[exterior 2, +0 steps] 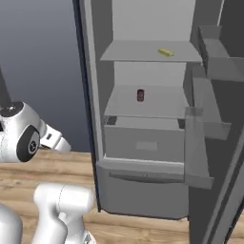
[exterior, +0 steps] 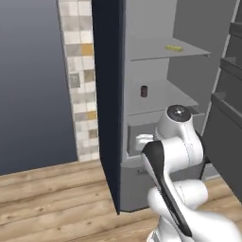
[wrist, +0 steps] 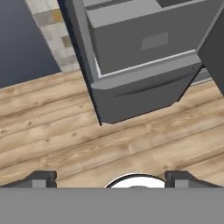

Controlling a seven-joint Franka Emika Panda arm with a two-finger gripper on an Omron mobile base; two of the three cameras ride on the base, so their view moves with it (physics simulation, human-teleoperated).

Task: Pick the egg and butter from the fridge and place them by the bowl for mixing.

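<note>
Dark finger tips of my gripper (wrist: 109, 179) stand wide apart with nothing between them, pointing down at the wooden floor (wrist: 65, 131) just in front of the fridge (wrist: 140, 83). The fridge stands open, showing me its light grey inside. The butter (exterior 2: 165, 52) lies on the upper shelf (exterior 2: 143, 56), toward the right. Below it, a small dark red can (exterior 2: 140, 95) stands on the middle shelf, above the drawer (exterior 2: 143, 140).

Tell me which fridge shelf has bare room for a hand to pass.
Both do. Upper shelf: bare left of the butter. Lower shelf: open on both sides of the red can. Tightest by the door bins on the right.
</note>
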